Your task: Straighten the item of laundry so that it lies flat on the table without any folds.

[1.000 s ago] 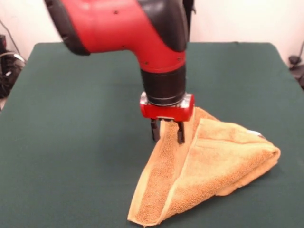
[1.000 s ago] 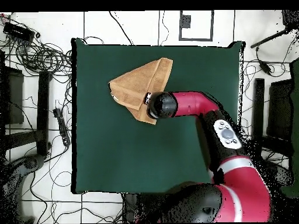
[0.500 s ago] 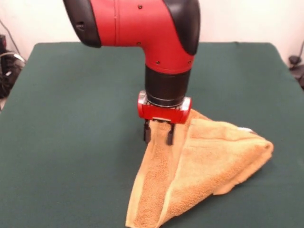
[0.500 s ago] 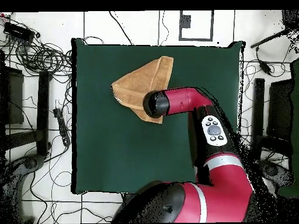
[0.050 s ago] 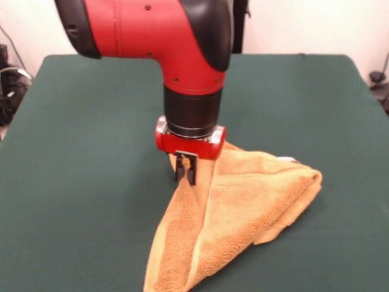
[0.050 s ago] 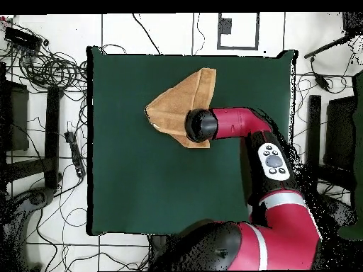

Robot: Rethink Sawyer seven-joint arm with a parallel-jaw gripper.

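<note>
**A:** What can't you make out from where you sit?

**B:** In your overhead view the arm's (image 6: pixel 234 124) wrist covers the gripper entirely, and also the part of the towel (image 6: pixel 181 106) under it. You only get the gripper (image 5: pixel 186 169) from the front, and there its two dark fingers (image 5: pixel 180 170) stand close together, pinched narrow on a raised ridge of the cloth. The towel's lowest corner runs off the bottom edge of the front picture, so you can't see where it ends.

**A:** And the folds?

**B:** You can see the towel (image 5: pixel 243 207) is folded into a rough triangle, with one layer lapped over another along a line running down from the gripper. How many layers lie beneath, you cannot tell. A small pale speck at the towel's far right edge may be a tag, too small to be sure.

**A:** Count things for me.

**B:** One towel, one arm, one gripper with two fingers, one green table (image 5: pixel 79 182).

**A:** Where does the towel lie?

**B:** From the front, right of centre on the table, toward the near edge. From overhead, in the upper middle of the table (image 6: pixel 142 184), its point toward the left, with the wrist over its lower right part.
</note>
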